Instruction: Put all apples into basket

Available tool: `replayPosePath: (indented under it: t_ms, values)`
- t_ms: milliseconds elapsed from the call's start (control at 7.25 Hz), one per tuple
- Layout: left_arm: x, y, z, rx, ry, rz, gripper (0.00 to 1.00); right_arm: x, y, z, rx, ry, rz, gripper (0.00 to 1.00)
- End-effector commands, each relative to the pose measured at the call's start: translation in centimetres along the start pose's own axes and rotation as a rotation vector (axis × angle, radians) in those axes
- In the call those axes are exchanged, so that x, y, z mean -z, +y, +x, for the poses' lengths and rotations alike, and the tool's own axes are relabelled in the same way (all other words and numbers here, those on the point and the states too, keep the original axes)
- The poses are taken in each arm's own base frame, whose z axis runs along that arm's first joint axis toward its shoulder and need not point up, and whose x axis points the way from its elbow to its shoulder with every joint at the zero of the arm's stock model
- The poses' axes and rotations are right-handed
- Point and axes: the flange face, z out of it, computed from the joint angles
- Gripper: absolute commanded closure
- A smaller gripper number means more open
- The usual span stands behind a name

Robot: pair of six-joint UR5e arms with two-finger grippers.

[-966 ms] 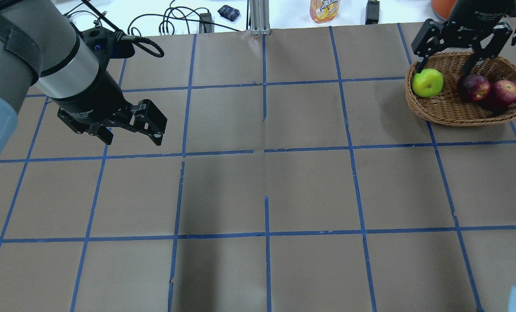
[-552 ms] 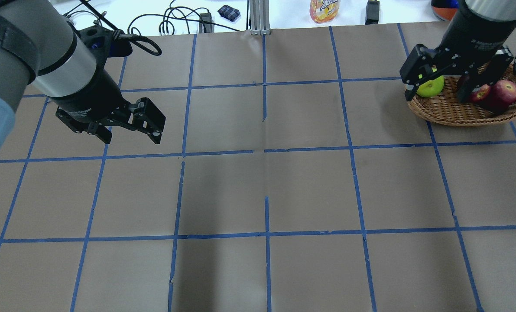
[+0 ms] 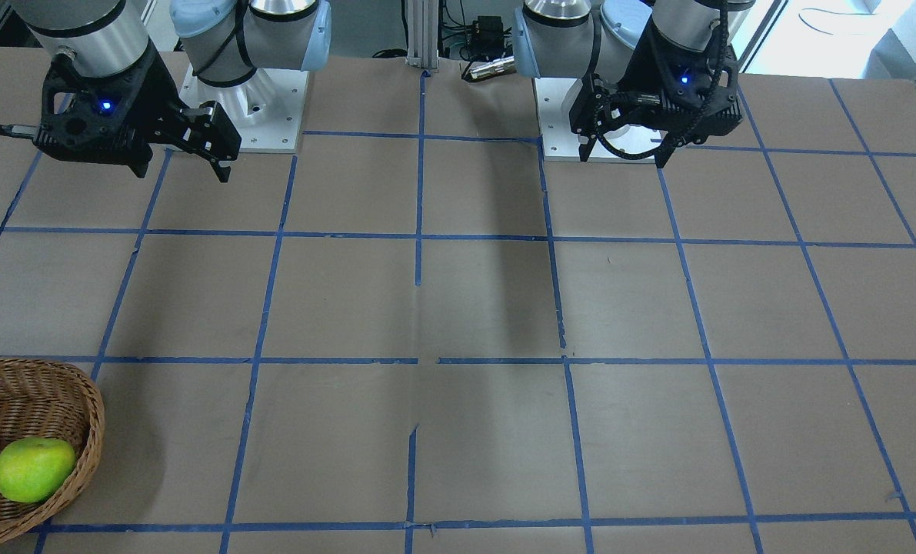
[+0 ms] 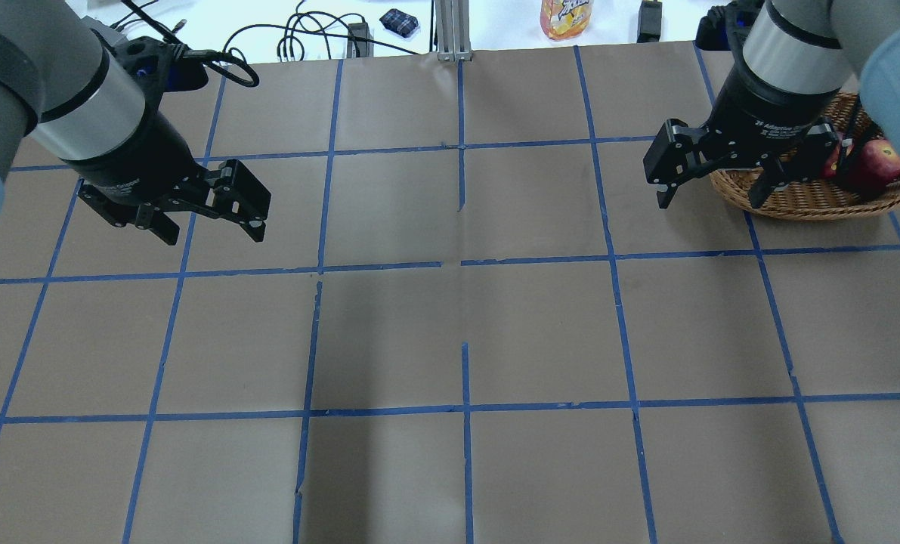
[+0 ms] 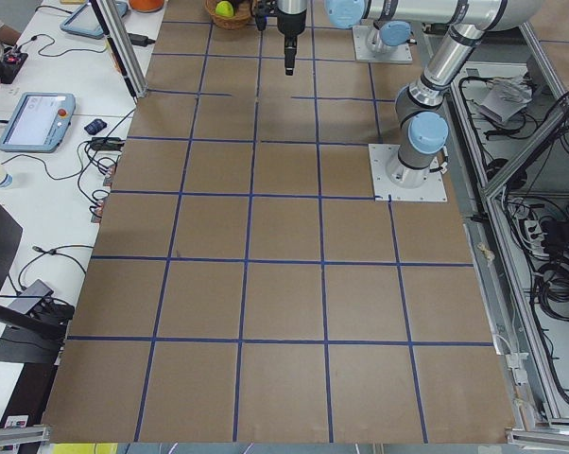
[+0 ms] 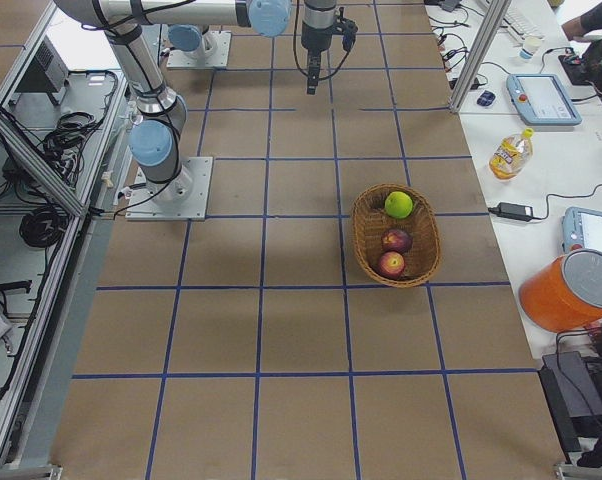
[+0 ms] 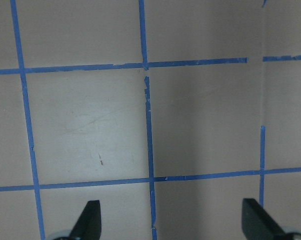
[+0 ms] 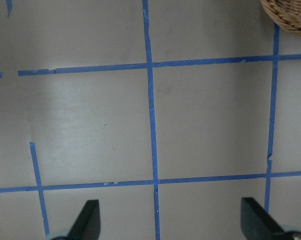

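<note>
Withdrawn from over the basket (image 4: 820, 202), the right gripper (image 4: 709, 198) is now held released, apart from it; the left gripper (image 4: 214, 230) is likewise spread and empty. All three fruits are shown inside the basket only by the right-side view: green apple (image 6: 398, 204), maroon apple (image 6: 396, 240), red apple (image 6: 390, 264); overhead, the green apple is hidden by the right arm; a bottle (image 4: 567, 17) is seen beyond the table edge.

Little legible print: one maker's line on each arm's end, nothing more.
On the black round housing (image 4: 776, 113) just above the right gripper (image 4: 709, 202), small white letters read roughly "2F Adaptive"; the remainder is too fine to read. The matching black housing (image 4: 128, 170) above the left gripper (image 4: 214, 236) carries a similar white line, too blurred to read. A yellow-orange labelled bottle (image 4: 567, 17), well beyond both grippers, shows cut-off, unreadable lettering.
</note>
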Motion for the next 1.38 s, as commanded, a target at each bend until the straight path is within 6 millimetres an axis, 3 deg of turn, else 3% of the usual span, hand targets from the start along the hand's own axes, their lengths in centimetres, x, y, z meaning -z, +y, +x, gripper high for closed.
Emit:
replayPosePath:
  t_ms: [0,276,966,1241]
  values:
    - [0.4,-0.1,-0.5,0.017,0.034,0.01,0.0,1.9,-1.0,-0.4,0.004,0.001,0.017,0.0]
    - [0.8,-0.1,-0.4,0.015,0.04,0.018,0.0,2.6,-2.5,-0.5,0.002,-0.005,-0.035,0.0]
    - [1.2,0.1,0.6,-0.012,0.013,-0.029,0.0,2.9,-2.5,-0.6,-0.003,-0.01,-0.031,0.0]
    - [1.9,-1.3,1.0,-0.024,-0.017,-0.02,0.0,3.0,-2.3,-0.7,-0.001,-0.013,-0.033,0.0]
